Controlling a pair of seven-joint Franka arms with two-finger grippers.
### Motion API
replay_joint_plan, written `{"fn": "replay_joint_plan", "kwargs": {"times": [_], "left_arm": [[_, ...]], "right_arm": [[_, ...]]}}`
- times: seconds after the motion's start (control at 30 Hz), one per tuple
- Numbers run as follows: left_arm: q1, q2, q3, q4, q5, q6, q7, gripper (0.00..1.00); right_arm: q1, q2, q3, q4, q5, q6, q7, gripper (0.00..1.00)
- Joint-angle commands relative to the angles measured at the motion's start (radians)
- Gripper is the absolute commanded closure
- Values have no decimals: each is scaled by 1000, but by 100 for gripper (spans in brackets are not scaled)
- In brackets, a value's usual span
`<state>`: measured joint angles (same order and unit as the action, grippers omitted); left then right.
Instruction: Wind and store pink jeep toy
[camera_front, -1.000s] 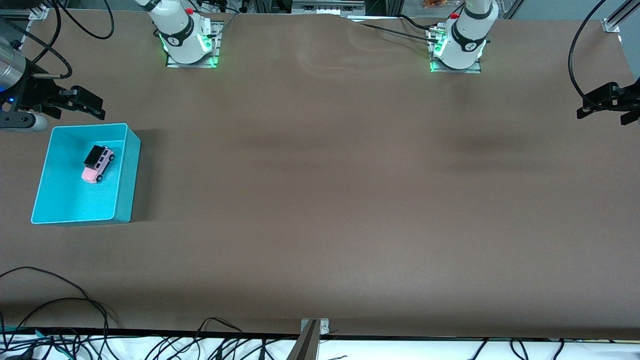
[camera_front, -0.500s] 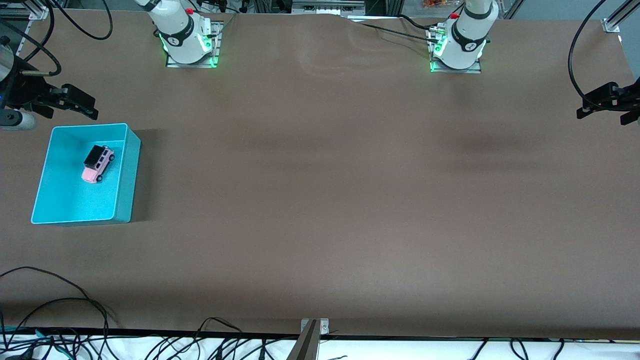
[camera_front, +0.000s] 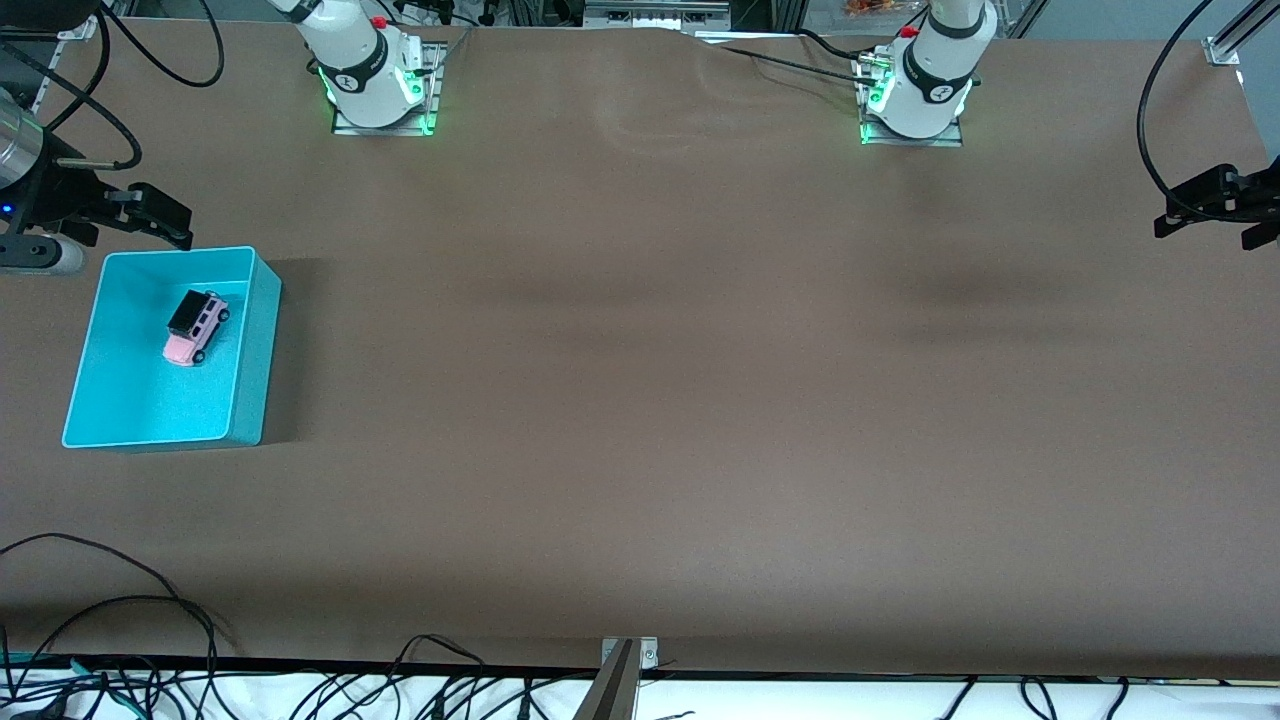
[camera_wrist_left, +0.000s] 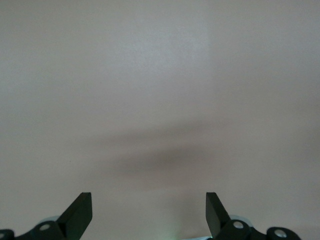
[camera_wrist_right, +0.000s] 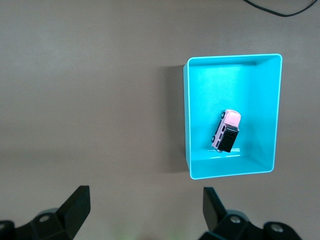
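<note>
Fingers of both grippers stand spread wide with nothing between them: the right gripper hangs over the brown table at the right arm's end, just beside the edge of the turquoise plastic bin that faces the robots' bases, and its two dark fingertips show in the right wrist view with the bin beyond the right-hand one. The left gripper waits at the left arm's end of the table, partly cut off by the picture's edge, and its wrist view shows only bare brown surface and its own black fingertips. Small round marks sit on the two white arm bases, too small to read; no other writing is legible. The pink jeep toy, a tiny boxy car with a light pink body, black rear roof and black wheels, rests on its wheels inside the bin, in the half nearer the robots' bases, lying at a slant to the bin's walls. Much of the right arm is out of frame.
</note>
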<state>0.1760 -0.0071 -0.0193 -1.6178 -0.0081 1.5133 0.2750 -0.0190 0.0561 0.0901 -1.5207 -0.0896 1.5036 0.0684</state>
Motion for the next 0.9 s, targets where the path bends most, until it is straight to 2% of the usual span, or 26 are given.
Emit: {"fn": "replay_joint_plan", "kwargs": {"times": [0.0,0.87], "left_arm": [[3,15,-2,36,-7,-27,0,0],[0,15,-2,36,-7,-27,1,0]], "right_arm": [[2,10,-7,31,19,-31,-9,0],[2,8,-3,30,19,-108,-13,0]]}}
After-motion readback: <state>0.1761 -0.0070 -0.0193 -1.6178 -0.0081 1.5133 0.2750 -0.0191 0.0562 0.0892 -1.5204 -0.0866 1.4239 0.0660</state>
